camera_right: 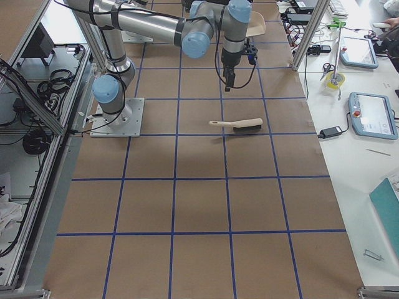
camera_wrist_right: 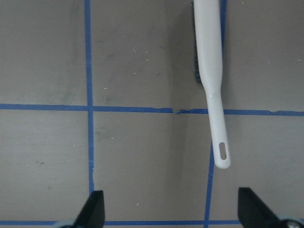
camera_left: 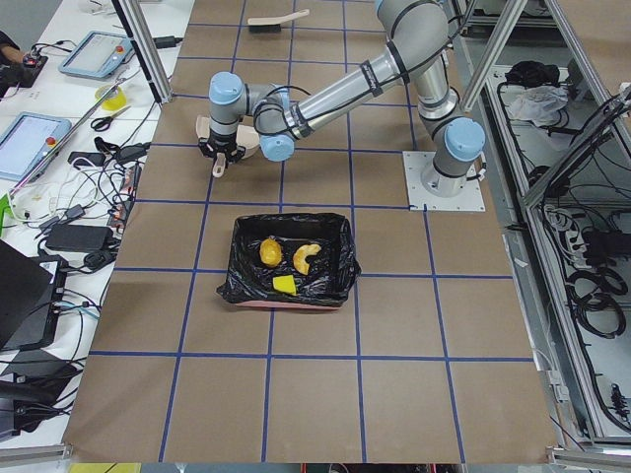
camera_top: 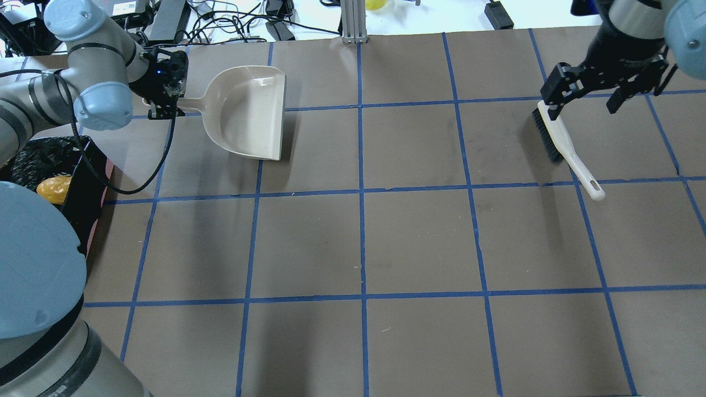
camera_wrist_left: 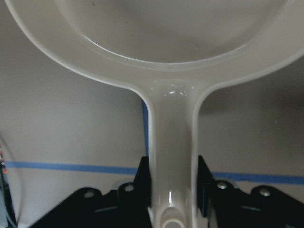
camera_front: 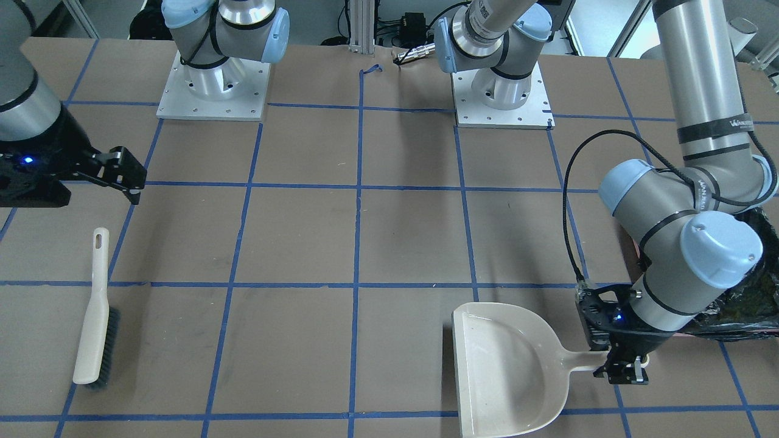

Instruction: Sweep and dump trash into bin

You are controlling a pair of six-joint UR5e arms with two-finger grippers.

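Near the left end of the tabletop (camera_top: 364, 242) sits the bin (camera_left: 292, 223), its crinkly black liner spilling over a pink base edge. All three pieces of trash lie inside it: the bread roll (camera_left: 268, 251) and the croissant (camera_left: 307, 258) side by side, the yellow sponge block (camera_left: 284, 285) just beside them, toward the end of the tabletop. From over the robot's shoulders only a golden lump shows above the liner, half hidden by the arm. Beyond the bin, toward the far left corner, the left gripper (camera_top: 162, 107) has the beige dustpan (camera_top: 248, 110) by the end of its handle, and the wrist camera shows the black fingers (camera_wrist_left: 142, 183) pressed against both sides of that handle, clamped on it. The pan's open lip faces the middle of the tabletop; whether it rests flat or hangs just off the surface I cannot tell. The middle squares of blue tape grid carry only shadows. Over toward the far right corner lies the brush (camera_top: 562, 140) — white handle, dark bristles turned to the left, the end with the hanging hole pointing back toward the robot's edge. The right gripper (camera_top: 583, 102) hovers above the handle's hole end, clear of the brush, its fingers (camera_wrist_right: 95, 206) spread wide and holding nothing.
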